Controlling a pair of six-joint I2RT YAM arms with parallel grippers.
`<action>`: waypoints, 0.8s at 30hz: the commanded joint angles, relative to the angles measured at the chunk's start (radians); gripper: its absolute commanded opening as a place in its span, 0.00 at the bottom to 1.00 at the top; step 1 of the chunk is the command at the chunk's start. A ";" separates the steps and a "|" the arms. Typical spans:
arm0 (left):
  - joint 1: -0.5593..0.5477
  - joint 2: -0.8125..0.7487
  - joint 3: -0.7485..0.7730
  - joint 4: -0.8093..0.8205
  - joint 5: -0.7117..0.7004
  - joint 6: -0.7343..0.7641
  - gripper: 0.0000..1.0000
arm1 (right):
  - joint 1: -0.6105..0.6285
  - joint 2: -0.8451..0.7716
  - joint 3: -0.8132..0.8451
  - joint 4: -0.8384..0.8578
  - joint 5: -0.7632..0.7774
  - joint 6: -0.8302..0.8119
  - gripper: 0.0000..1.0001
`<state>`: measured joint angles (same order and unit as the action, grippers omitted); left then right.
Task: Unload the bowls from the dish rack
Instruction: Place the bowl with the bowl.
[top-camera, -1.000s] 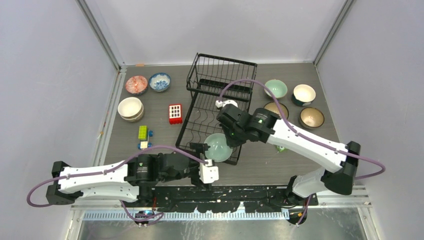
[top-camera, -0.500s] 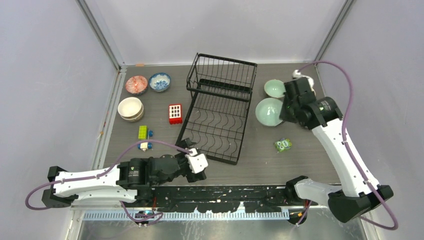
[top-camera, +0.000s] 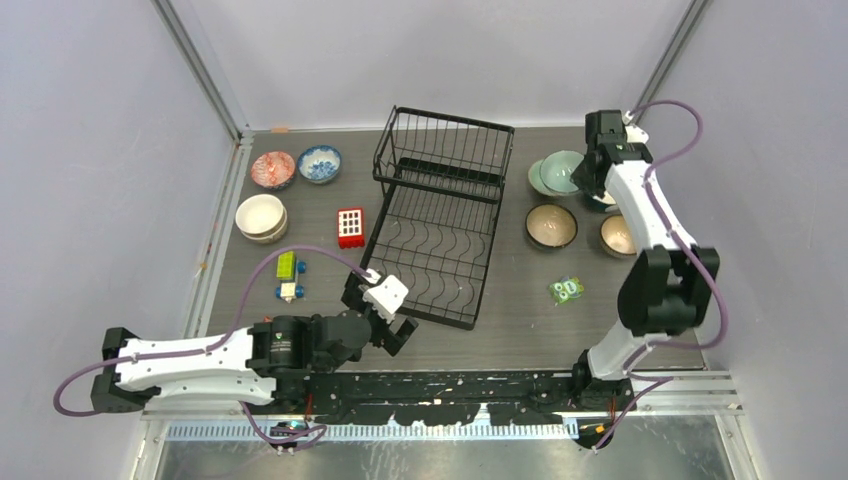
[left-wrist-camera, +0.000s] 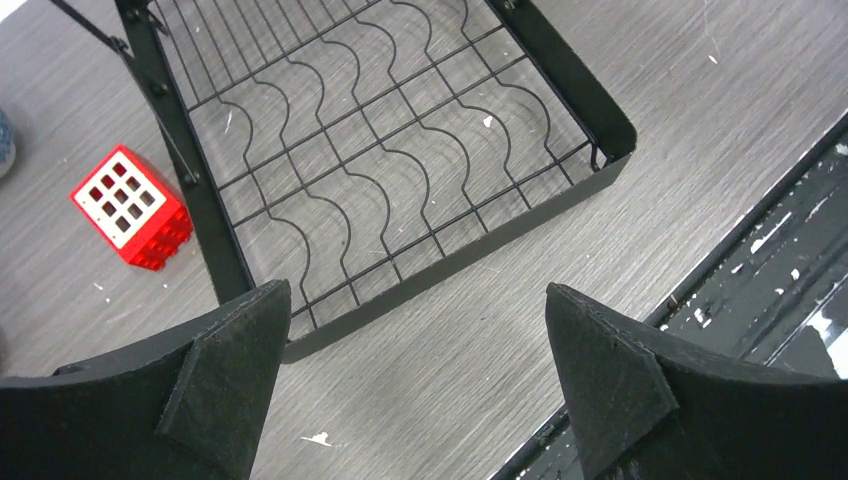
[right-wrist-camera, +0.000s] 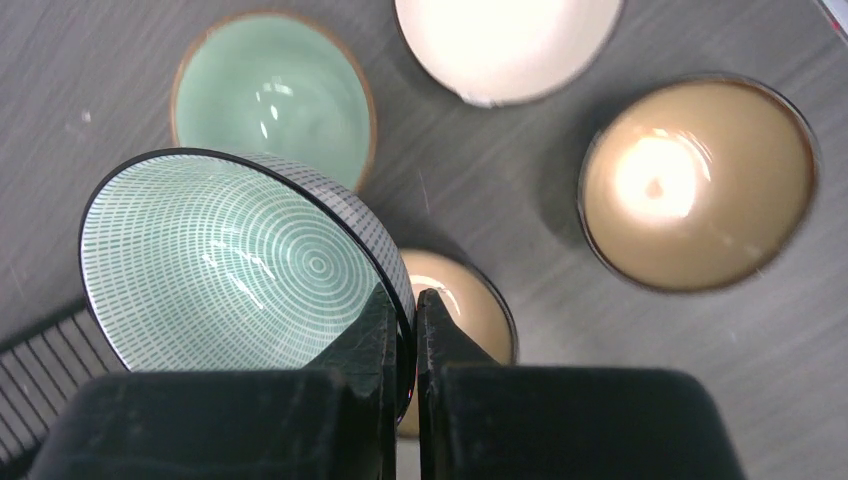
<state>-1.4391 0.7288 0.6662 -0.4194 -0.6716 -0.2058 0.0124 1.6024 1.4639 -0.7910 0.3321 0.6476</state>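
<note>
Top external view: the grey surface (top-camera: 500, 300) carries the black dish rack (top-camera: 440, 215) at its middle. The left pincer (left-wrist-camera: 415, 292) hangs wide open and holds nothing, just off the rack's near corner. The right pincer (right-wrist-camera: 412, 310) is clamped on the rim of a green ringed bowl (right-wrist-camera: 240, 265), held partly over a pale green bowl (right-wrist-camera: 275, 95) at the far right. Near these sit a cream bowl (right-wrist-camera: 505, 40) and a tan bowl (right-wrist-camera: 695, 180). Other bowls (top-camera: 272, 169) sit left of the rack, near a red block (left-wrist-camera: 130, 205).

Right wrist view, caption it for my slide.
Right claw grips a patterned bowl by its rim, four bowls on the table beyond.
</note>
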 joint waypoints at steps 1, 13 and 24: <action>-0.004 0.007 -0.006 0.010 -0.090 -0.117 1.00 | -0.052 0.108 0.152 0.144 0.023 0.031 0.01; -0.003 -0.012 -0.040 -0.030 -0.123 -0.198 1.00 | -0.085 0.349 0.295 0.204 -0.034 0.049 0.01; -0.003 0.003 -0.068 -0.014 -0.111 -0.244 1.00 | -0.084 0.388 0.281 0.207 -0.102 0.078 0.01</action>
<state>-1.4391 0.7250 0.6006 -0.4564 -0.7666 -0.4042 -0.0742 2.0079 1.7058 -0.6495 0.2508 0.6914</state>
